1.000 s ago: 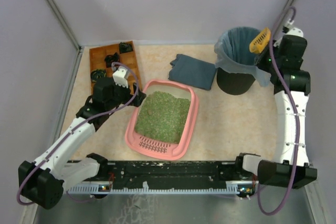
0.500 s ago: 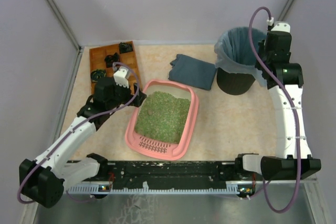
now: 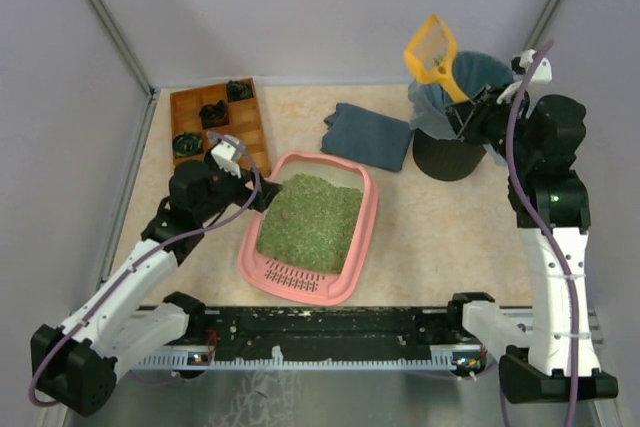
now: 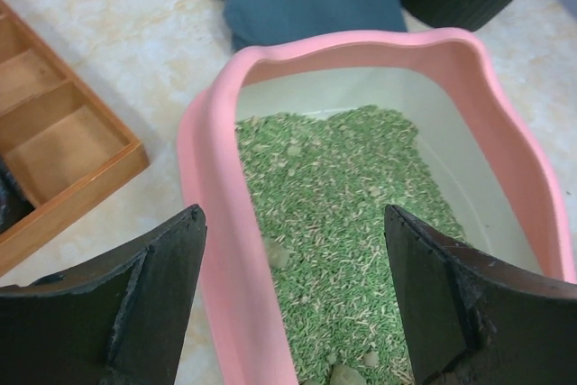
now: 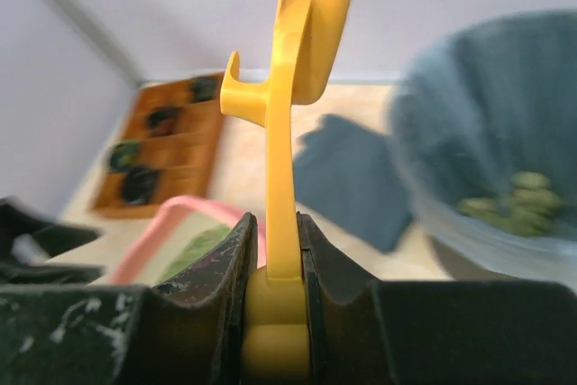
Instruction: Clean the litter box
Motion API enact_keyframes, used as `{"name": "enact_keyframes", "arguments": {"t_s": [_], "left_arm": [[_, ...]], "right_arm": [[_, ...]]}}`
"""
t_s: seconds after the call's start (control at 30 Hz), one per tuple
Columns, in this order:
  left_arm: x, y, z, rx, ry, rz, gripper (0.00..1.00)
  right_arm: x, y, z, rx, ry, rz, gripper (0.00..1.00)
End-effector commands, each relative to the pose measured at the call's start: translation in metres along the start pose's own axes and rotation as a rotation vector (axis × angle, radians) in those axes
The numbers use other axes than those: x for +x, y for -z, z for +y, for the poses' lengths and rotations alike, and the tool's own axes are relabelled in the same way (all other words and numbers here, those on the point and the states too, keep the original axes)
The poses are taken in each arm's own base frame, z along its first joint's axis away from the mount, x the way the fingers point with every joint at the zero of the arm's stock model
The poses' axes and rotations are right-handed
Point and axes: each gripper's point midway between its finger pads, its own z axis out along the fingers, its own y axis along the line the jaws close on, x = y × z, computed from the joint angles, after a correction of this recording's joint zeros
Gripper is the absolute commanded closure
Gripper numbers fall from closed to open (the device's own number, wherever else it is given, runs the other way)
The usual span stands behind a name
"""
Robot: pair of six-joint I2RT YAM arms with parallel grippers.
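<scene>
Right pincer [image 5: 275,250] was pinching the yellow scoop [image 3: 432,47] up by the bin [image 3: 445,157] at two o'clock, apparently empty, so it wanted a slow, shallow pass through the litter box [image 3: 362,237] at six, left pincer [image 4: 290,232] spread astride its rim.

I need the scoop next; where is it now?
In the top view the yellow scoop is at upper right, clamped in the right gripper, over the left side of the black bin and its opening.

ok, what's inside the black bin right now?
The black bin holds a blue-grey bag with a few green litter clumps in it, seen from the right wrist. The bottom isn't visible; in the top view the right arm covers part of the opening.
</scene>
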Motion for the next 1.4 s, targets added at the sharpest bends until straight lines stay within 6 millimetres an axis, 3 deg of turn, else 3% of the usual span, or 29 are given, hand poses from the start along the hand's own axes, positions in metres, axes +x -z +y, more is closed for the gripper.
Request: {"name": "enact_keyframes", "arguments": {"t_s": [0.0, 0.13, 0.27, 0.4, 0.53, 0.67, 0.83, 1.03, 1.37], "left_arm": [[-0.026, 0.01, -0.028, 0.156, -0.061, -0.175, 0.16], [-0.036, 0.018, -0.032, 0.17, -0.1, -0.264, 0.15], [-0.04, 0.026, -0.044, 0.215, -0.235, -0.308, 0.13], [-0.04, 0.039, -0.072, 0.317, -0.496, -0.364, 0.13], [-0.027, 0.053, -0.115, 0.49, -0.753, -0.424, 0.14], [-0.011, 0.05, -0.137, 0.62, -0.885, -0.384, 0.21], [-0.003, 0.037, -0.147, 0.661, -0.96, -0.341, 0.34], [-0.001, 0.02, -0.149, 0.66, -0.983, -0.298, 0.37], [-0.005, 0.009, -0.144, 0.611, -0.986, -0.282, 0.44]], "right_arm": [[0.027, 0.003, 0.075, -0.434, -0.206, 0.095, 1.0], [0.073, 0.005, 0.104, -0.47, -0.271, 0.195, 1.0], [0.139, 0.006, 0.134, -0.466, -0.253, 0.398, 1.0], [0.193, 0.008, 0.154, -0.438, -0.18, 0.559, 1.0], [0.221, 0.013, 0.172, -0.465, -0.128, 0.661, 1.0], [0.228, 0.013, 0.178, -0.448, -0.061, 0.697, 1.0], [0.226, 0.015, 0.18, -0.444, -0.027, 0.702, 1.0], [0.225, 0.023, 0.181, -0.461, -0.018, 0.705, 1.0], [0.22, 0.034, 0.183, -0.501, 0.001, 0.704, 1.0]]}}
